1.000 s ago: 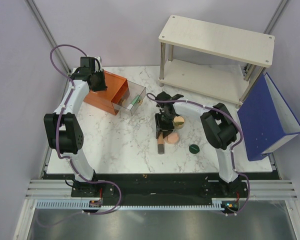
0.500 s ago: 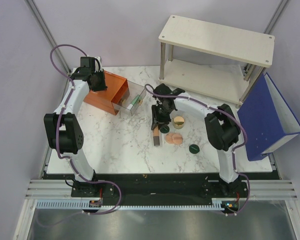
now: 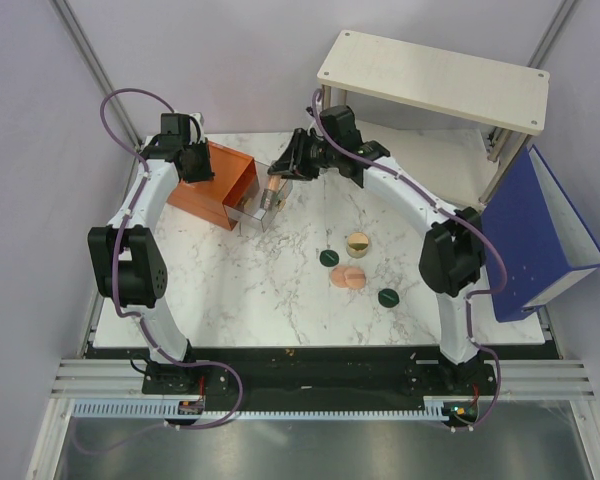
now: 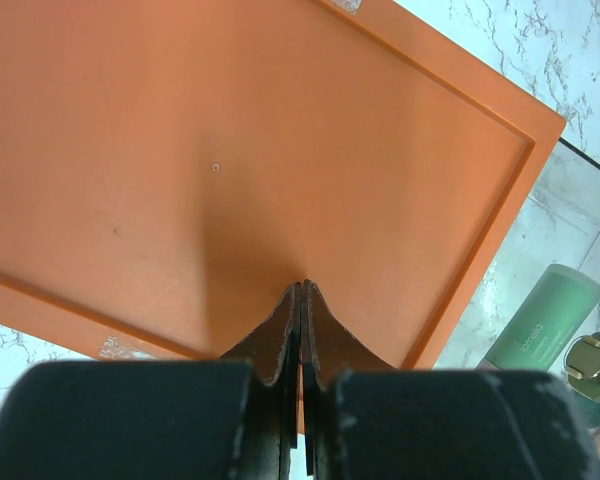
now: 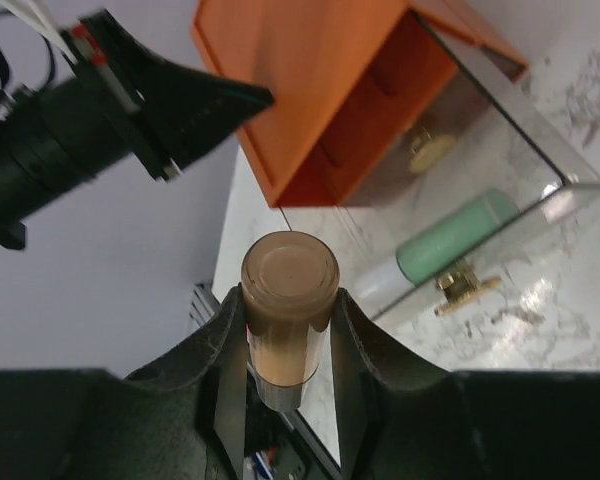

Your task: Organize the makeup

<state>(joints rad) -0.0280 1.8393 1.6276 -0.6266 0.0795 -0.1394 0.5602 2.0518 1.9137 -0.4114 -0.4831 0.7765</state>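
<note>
My right gripper (image 3: 280,183) is shut on the brown-pink stick (image 3: 273,192) and holds it above the open clear drawer (image 3: 248,208) of the orange box (image 3: 218,185). In the right wrist view the stick (image 5: 290,275) stands between my fingers, with the mint-green tube (image 5: 455,235) lying in the drawer below. My left gripper (image 3: 193,163) is shut, tips against the orange box's top (image 4: 230,150); the tube also shows there (image 4: 542,315). On the table lie a dark green disc (image 3: 328,257), the tan-gold jar (image 3: 357,244), the peach-pink compact (image 3: 347,277) and a second dark green disc (image 3: 388,297).
A white two-level shelf (image 3: 430,80) stands at the back right. A blue binder (image 3: 535,235) leans at the right edge. The drawer has a gold knob (image 5: 460,288) on its front. The left arm (image 5: 70,130) reaches over the orange box.
My right gripper has lifted the brown-pink stick from the middle of the table and carried it back and left to above the clear drawer. The left arm has not moved.
</note>
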